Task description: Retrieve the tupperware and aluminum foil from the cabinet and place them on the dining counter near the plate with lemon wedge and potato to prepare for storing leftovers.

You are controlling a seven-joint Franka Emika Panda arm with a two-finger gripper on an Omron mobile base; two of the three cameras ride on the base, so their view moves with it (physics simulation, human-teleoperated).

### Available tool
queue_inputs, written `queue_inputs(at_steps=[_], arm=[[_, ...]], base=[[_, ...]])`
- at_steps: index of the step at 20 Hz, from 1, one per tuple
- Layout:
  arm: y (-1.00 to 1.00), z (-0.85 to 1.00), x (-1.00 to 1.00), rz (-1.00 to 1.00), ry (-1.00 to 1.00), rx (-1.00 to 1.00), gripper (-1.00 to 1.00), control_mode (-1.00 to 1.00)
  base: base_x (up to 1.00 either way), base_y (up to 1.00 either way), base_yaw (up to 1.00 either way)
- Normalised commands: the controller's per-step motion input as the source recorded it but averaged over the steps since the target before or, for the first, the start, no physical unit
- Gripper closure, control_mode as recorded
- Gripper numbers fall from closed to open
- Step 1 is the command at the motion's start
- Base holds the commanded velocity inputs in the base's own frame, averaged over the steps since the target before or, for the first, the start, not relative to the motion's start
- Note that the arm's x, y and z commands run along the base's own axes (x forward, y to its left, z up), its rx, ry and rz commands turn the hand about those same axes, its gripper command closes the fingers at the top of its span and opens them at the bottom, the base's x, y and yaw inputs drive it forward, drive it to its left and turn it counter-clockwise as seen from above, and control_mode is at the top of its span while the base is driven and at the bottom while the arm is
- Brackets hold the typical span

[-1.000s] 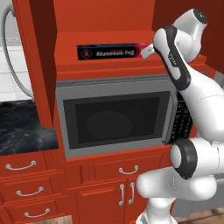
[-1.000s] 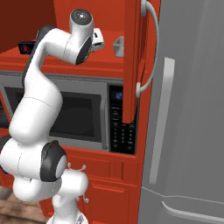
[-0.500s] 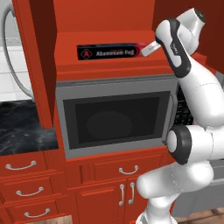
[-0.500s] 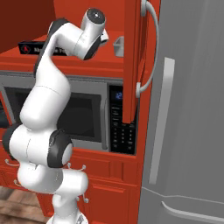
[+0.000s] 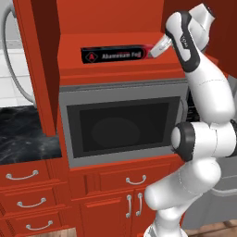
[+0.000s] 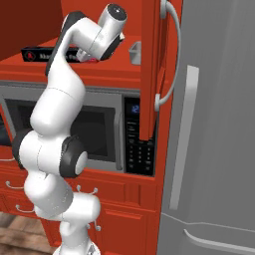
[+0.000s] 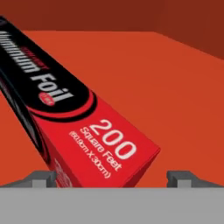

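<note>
Gripper [image 7: 107, 178] spread wide, fingertips flanking the red end of the aluminum foil [image 5: 115, 54], nothing clamped. Box lies on cabinet [image 5: 69, 69] shelf, upper center in left base view; gripper and arm right of it.

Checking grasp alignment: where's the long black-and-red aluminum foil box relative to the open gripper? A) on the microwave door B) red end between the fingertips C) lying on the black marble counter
B: in the hand view the aluminum foil box points its red end between the gripper's fingertips, jaws wide, on the red cabinet shelf.
</note>
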Motion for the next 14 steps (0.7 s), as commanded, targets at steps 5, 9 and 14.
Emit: queue_inputs(at_steps=[5,9,14], arm=[[0.12,0.0,0.02,0.2,0.0,-0.04,-1.0,-1.0],[0.08,0.0,0.14,0.24,-0.02,0.0,-1.0,-1.0],[0.12,0.0,0.15,0.22,0.0,0.0,-1.0,-1.0]], base=[[0.0,0.0,0.0],[0.0,0.0,0.0],[0.0,0.0,0.0]])
